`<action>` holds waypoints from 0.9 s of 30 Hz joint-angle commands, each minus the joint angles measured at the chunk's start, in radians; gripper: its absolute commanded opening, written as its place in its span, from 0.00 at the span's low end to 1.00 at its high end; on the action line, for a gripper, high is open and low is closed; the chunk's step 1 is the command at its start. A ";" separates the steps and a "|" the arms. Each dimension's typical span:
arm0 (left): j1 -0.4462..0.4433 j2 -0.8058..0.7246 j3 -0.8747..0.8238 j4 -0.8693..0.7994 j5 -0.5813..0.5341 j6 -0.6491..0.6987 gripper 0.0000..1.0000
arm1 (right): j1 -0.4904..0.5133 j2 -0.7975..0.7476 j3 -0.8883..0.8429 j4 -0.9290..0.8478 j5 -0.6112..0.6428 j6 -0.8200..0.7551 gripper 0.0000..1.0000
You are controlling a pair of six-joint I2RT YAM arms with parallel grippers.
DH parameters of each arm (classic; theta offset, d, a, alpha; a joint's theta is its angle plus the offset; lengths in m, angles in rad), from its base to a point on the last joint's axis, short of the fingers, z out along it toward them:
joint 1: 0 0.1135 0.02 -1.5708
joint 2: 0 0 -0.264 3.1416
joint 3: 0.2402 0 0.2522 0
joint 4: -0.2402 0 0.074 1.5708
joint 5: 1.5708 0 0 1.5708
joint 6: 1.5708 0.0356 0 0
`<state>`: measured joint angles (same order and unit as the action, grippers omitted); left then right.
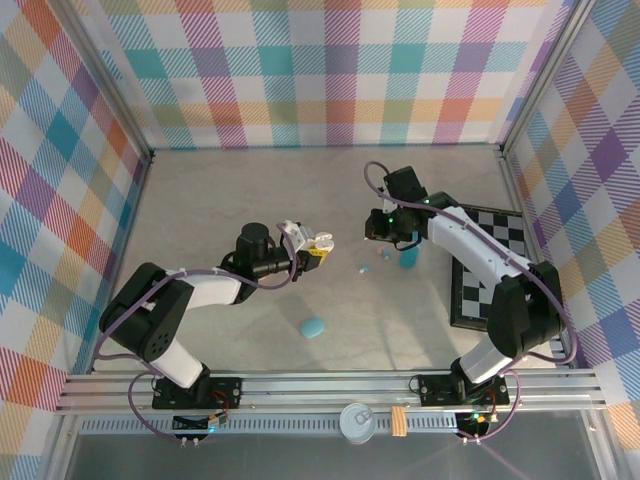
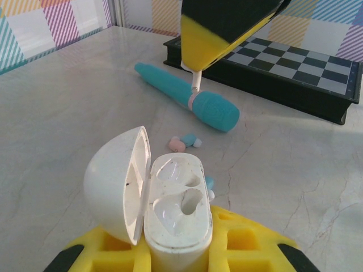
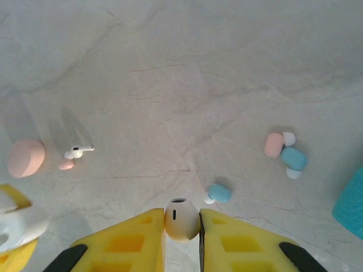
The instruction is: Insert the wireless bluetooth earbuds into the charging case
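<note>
charging case (image 2: 176, 218): white, lid open, wells empty | white earbud (image 3: 181, 219): gripped | pink earbud (image 3: 274, 145): touching teal earbud (image 3: 294, 158)

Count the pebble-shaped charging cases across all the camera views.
3. A white case, open, held in the left pincer; a teal case alone on the table; a pink case on the table near the left pincer. Others may be hidden.

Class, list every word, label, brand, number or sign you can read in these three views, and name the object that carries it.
No text can be read in any view.
Open charging case, white earbud, chessboard: plain, no print visible.
Round tin on the near rail: too small to read.
</note>
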<state>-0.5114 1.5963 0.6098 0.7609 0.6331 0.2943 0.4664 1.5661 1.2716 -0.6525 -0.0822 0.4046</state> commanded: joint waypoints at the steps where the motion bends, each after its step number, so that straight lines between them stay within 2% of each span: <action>1: -0.013 0.012 0.044 -0.003 0.054 -0.012 0.00 | 0.039 -0.039 0.010 0.011 0.048 -0.092 0.21; 12: -0.022 0.021 0.075 -0.077 0.120 -0.016 0.00 | 0.148 -0.064 0.010 0.120 0.069 -0.218 0.20; 19: -0.022 0.016 0.081 -0.095 0.137 -0.032 0.00 | 0.176 -0.090 -0.015 0.189 0.028 -0.285 0.21; 27: -0.022 0.016 0.103 -0.121 0.148 -0.068 0.00 | 0.200 -0.092 -0.032 0.190 0.001 -0.337 0.20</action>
<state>-0.5228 1.6073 0.6827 0.6483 0.7441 0.2466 0.6556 1.4929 1.2633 -0.4805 -0.0544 0.1097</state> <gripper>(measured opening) 0.172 0.205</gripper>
